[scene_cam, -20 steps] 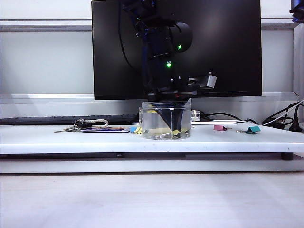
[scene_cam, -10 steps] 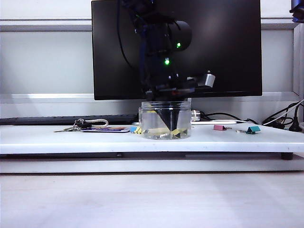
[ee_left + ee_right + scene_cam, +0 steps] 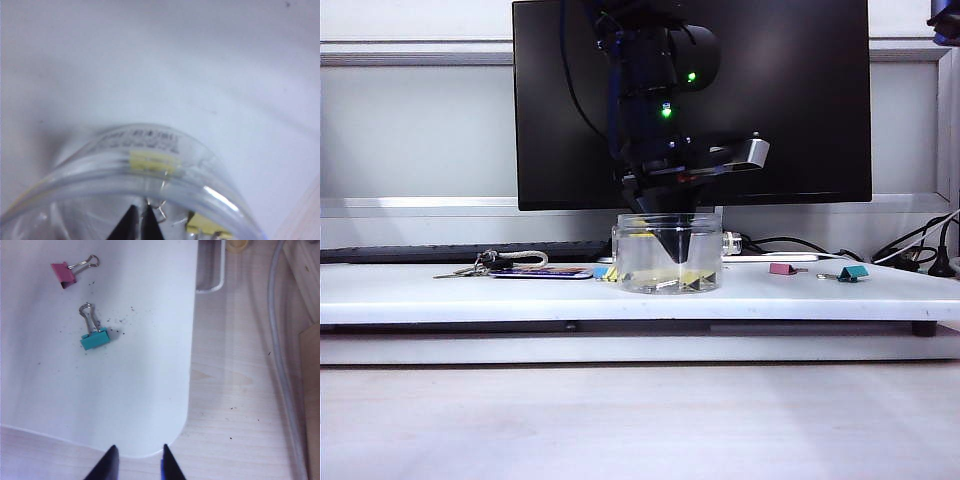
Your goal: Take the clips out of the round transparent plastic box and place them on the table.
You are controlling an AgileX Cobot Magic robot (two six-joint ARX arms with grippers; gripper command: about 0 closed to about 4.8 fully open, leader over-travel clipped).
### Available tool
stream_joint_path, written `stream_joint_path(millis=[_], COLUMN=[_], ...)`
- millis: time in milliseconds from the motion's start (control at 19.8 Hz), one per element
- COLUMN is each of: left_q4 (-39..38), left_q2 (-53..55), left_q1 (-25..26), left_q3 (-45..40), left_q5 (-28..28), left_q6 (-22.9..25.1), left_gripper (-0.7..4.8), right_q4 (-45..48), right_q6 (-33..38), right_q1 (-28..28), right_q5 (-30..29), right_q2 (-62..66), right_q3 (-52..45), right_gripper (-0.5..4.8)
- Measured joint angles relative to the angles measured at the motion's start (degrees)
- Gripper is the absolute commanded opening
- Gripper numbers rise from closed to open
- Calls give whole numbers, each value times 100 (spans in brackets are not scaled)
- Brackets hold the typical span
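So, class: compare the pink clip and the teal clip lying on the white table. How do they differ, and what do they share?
Colour: the pink clip is pink; the teal clip is teal.
Place: in the exterior view the pink clip lies nearer the round transparent plastic box; the teal clip lies farther right.
Shared: both are small binder clips with silver wire handles, lying loose on the table, outside the box, ungripped.

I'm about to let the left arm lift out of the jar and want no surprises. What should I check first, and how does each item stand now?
1. Left gripper inside the round transparent plastic box: ok.
2. Its jaws closed: ok, tips nearly together.
3. Clip held: cannot tell; only a silver wire handle shows at the tips.
4. Box upright on the table: ok.
5. Yellow clips left inside: ok, at least two.
6. Right gripper clear: ok, open, hovering by the table's corner, away from the pink clip and the teal clip.
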Motion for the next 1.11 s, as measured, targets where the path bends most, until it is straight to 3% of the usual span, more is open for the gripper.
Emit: stream_joint_path(millis=[152,1111], left_q4=[79,400], left_q2=[13,341], left_q1=[0,7], left_q3=[0,52], left_q5=[223,295], left_q6=[0,-2], left_gripper=[32,19], right_q4=[0,7], right_q6=[0,0], right_q1=[-2,0], right_q5=[0,-2], right_q2=[0,-2], right_q3=[0,0], right_gripper=[115,115])
